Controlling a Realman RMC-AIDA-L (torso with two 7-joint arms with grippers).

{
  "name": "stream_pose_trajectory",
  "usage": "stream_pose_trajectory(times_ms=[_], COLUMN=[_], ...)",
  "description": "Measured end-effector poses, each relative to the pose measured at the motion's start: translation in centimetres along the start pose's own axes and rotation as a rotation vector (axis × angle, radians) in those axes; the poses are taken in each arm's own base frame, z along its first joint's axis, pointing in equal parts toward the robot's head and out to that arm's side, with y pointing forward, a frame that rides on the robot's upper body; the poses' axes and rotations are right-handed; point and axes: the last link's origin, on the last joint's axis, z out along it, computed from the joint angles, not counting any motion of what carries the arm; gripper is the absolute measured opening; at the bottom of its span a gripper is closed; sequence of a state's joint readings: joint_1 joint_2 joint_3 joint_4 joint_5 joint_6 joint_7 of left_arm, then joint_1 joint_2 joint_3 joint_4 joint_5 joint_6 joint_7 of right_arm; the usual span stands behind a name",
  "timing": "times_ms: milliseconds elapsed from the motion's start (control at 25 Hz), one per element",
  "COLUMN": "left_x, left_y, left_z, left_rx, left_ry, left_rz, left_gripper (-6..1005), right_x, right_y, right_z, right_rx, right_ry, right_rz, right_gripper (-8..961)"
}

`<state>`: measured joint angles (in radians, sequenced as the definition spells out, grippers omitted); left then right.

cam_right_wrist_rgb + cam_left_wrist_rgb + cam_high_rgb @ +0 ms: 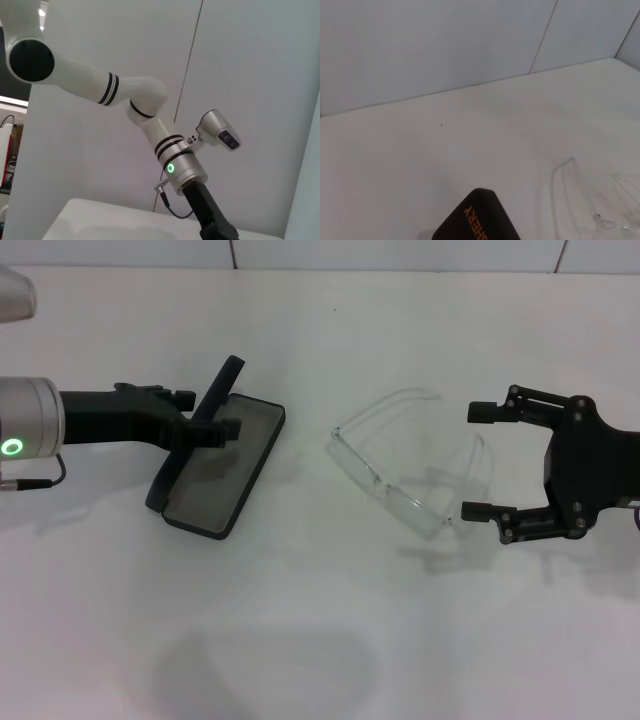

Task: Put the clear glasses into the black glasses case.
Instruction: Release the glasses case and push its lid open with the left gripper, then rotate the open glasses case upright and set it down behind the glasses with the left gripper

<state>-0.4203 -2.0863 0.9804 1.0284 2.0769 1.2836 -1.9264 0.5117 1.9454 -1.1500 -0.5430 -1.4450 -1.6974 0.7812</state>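
Observation:
The black glasses case (228, 478) lies open at the left of the white table, grey lining up and lid raised on edge. My left gripper (214, 428) is closing on that lid. The left wrist view shows the lid's corner (477, 220) with orange lettering and, beyond it, part of the clear glasses (580, 200). The clear glasses (405, 465) rest on the table to the right of the case. My right gripper (475, 461) is open at their right end, one fingertip on each side and neither touching.
The white table (320, 640) meets a pale wall (445, 45) at the back. The right wrist view shows only my left arm (170, 150) against the wall.

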Motion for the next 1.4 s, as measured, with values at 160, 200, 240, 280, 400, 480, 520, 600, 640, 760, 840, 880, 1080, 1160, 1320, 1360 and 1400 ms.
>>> stream_pose_trajectory(times_ms=[160,200,240,280,400,480,520,600,640,760,840,880,1080,1160,1320,1360,1400], left_x=[-0.5,-0.7,-0.7,-1.0,-1.3,-1.4,-1.4,-1.4,-1.3,-1.3,-1.2,-1.2,-0.8,-0.5,0.5,0.7,1.1], left_y=[-0.1,-0.2,-0.2,-0.3,-0.4,-0.6,-0.7,-0.8,-0.8,-0.9,-1.0,-1.0,-1.1,-1.1,-0.9,-0.8,-0.7], left_z=[-0.1,-0.2,-0.2,-0.2,-0.3,-0.3,-0.3,-0.2,-0.2,-0.1,-0.2,-0.3,-0.4,-0.4,-0.1,0.0,0.1], left_rx=[0.006,0.009,0.009,0.021,0.032,0.043,0.049,0.057,0.058,0.059,0.061,0.062,0.064,0.062,0.054,0.051,0.05], left_ry=[-0.008,-0.013,-0.013,-0.032,-0.053,-0.058,-0.059,-0.058,-0.058,-0.059,-0.057,-0.056,-0.051,-0.049,-0.029,-0.023,-0.006], left_rz=[-0.011,-0.014,-0.014,-0.022,-0.033,-0.036,-0.037,-0.04,-0.041,-0.063,-0.072,-0.073,-0.031,0.001,0.077,0.095,0.133], left_gripper=[755,749,742,736,714,696,687,669,660,633,592,560,409,364,282,265,247], right_x=[-0.1,-0.1,-0.2,-0.2,-0.4,-0.4,-0.5,-0.5,-0.6,-0.6,-0.6,-0.6,-0.6,-0.5,-0.4,-0.4,-0.3], right_y=[0.2,0.2,0.2,0.3,0.6,0.8,0.8,0.9,0.9,1.0,1.0,1.0,1.1,1.2,1.6,1.7,1.8], right_z=[0.0,0.0,0.0,0.1,0.2,0.4,0.4,0.5,0.5,0.6,0.6,0.6,0.7,0.6,0.4,0.4,0.5], right_rx=[-0.009,-0.009,-0.013,-0.018,-0.031,-0.039,-0.042,-0.045,-0.047,-0.048,-0.048,-0.047,-0.044,-0.041,-0.035,-0.034,-0.035], right_ry=[-0.01,-0.01,-0.013,-0.018,-0.032,-0.043,-0.048,-0.052,-0.054,-0.058,-0.06,-0.061,-0.063,-0.064,-0.066,-0.068,-0.069], right_rz=[0.001,0.001,0.001,0.0,-0.007,-0.013,-0.015,-0.017,-0.018,-0.018,-0.018,-0.018,-0.017,-0.016,-0.026,-0.032,-0.036], right_gripper=[862,862,861,861,861,860,860,860,859,859,859,858,857,857,856,856,856])
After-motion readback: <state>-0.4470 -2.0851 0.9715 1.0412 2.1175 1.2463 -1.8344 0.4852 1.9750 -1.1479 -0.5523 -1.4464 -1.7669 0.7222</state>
